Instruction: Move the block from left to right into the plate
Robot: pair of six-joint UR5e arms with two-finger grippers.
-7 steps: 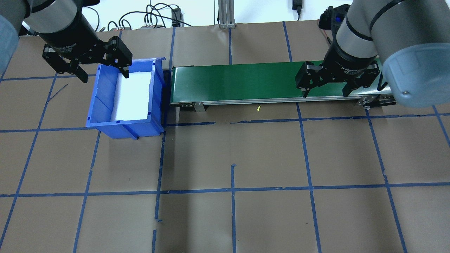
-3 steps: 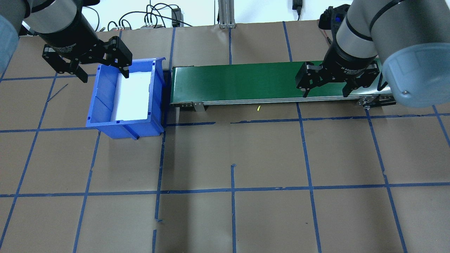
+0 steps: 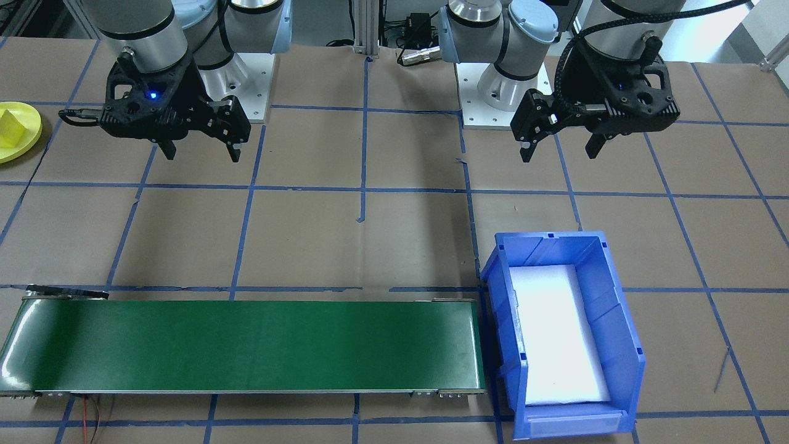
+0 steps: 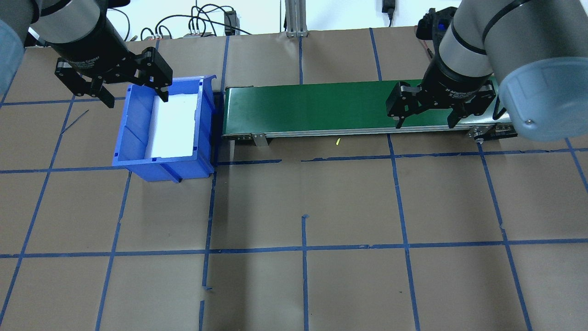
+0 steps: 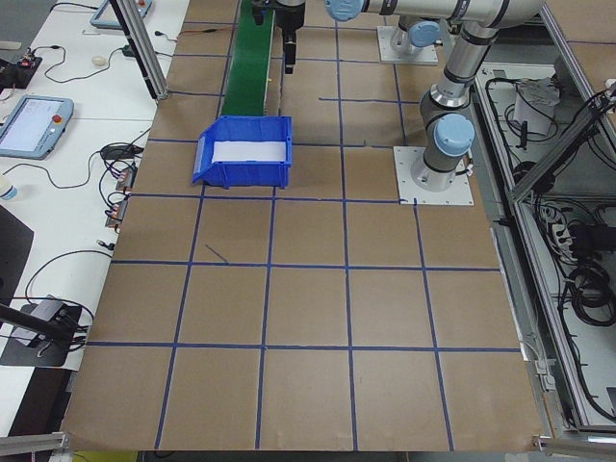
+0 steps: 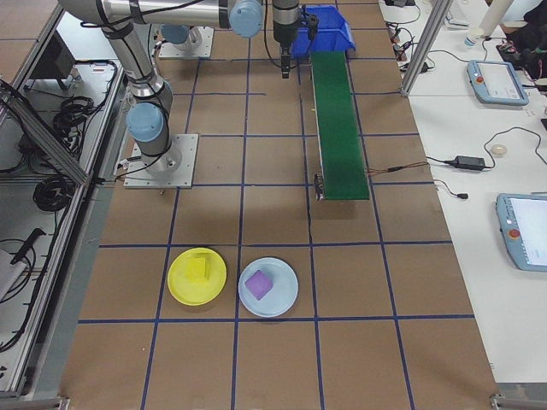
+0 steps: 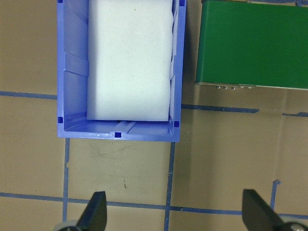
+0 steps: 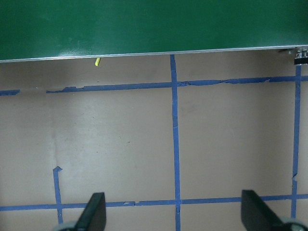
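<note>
Left gripper (image 4: 132, 94): spread wide, empty, over blue bin (image 4: 138, 151). Right gripper (image 4: 426, 118): wide, empty, above table beside green conveyor (image 4: 312, 108). Yellow block (image 6: 199, 269): in lime-yellow plate (image 6: 181, 290), at nine o'clock of light-blue plate (image 6: 286, 295).

table (image 4: 321, 207): brown, blue tape grid | on it: conveyor (image 4: 312, 108), blue bin (image 4: 133, 133), two plates (image 6: 197, 277)

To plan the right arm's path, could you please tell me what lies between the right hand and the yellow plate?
Nothing does: in the front-facing view, only bare taped table separates the right hand from the plate.
</note>
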